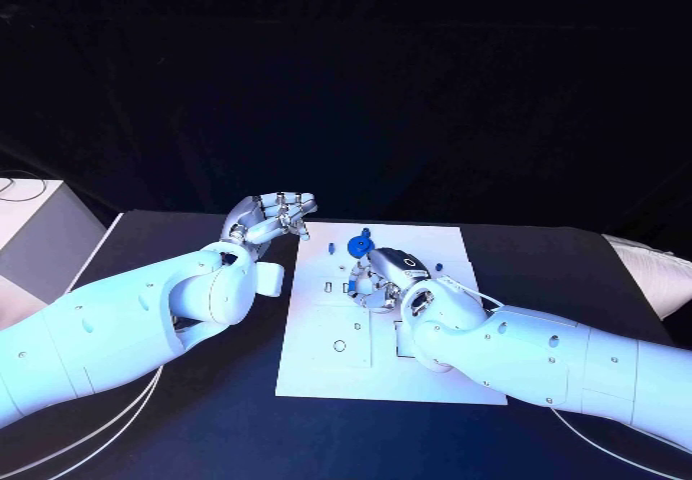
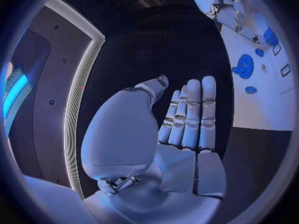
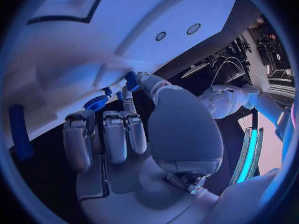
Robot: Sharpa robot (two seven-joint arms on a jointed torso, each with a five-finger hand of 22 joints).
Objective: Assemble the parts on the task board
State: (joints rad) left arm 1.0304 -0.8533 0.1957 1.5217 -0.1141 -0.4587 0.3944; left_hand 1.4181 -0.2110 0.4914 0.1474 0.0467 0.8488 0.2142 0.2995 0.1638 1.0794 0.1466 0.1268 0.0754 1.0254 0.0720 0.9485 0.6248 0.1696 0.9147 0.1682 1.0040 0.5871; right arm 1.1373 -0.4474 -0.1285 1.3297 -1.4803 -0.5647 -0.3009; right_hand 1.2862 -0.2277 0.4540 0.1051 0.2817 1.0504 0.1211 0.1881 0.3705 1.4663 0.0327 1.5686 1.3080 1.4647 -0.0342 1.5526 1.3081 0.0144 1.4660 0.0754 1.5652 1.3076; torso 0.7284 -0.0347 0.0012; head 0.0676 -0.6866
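On the board [image 1: 433, 350], your right hand [image 1: 384, 283] pinches a small blue part [image 3: 131, 80] near a round blue part [image 1: 361, 244]. Your left hand [image 1: 268, 222] hovers beside the board's far-left corner, fingers partly curled, holding nothing.

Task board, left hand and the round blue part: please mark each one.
task board [image 1: 433, 375], head view, bare near corner.
left hand [image 1: 270, 221], head view, palm.
round blue part [image 2: 244, 65], left wrist view, disc face.
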